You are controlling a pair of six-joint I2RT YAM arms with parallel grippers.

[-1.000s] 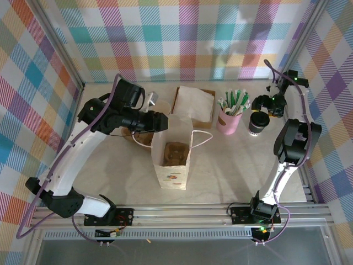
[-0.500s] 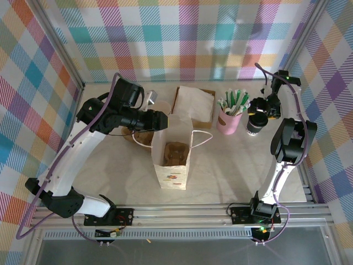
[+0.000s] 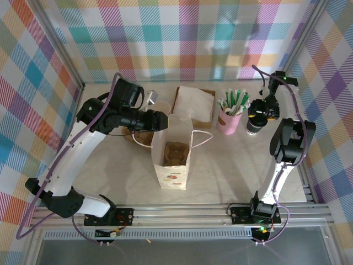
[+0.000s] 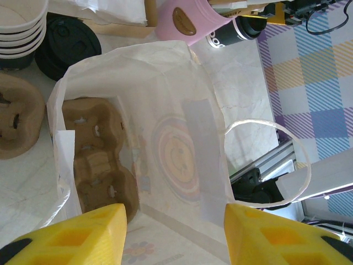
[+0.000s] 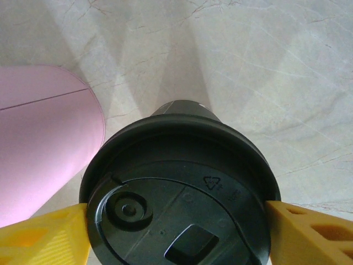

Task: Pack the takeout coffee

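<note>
The takeout coffee (image 3: 252, 128) is a small dark cup with a black lid (image 5: 182, 204), standing at the back right beside the pink cup. My right gripper (image 3: 257, 113) sits over it. Its yellow fingers (image 5: 44, 234) touch the lid's rim on both sides. The white paper bag (image 3: 172, 165) stands open at mid-table with a brown cup carrier (image 3: 175, 153) inside. My left gripper (image 3: 161, 122) hangs at the bag's back left rim. In the left wrist view its fingers (image 4: 83, 234) stand apart, with the bag's wall (image 4: 182, 138) between them and the coffee (image 4: 229, 34) at the top.
A pink cup (image 3: 229, 121) of green-and-white sticks stands just left of the coffee. A box of napkins (image 3: 193, 102) sits behind the bag. Stacked cream cups (image 4: 19, 22), black lids (image 4: 66, 44) and another brown carrier (image 4: 19, 124) lie left of the bag.
My right gripper moved left and down over the coffee's lid, and its fingers closed in on the rim. The left arm and the bag stayed still.
</note>
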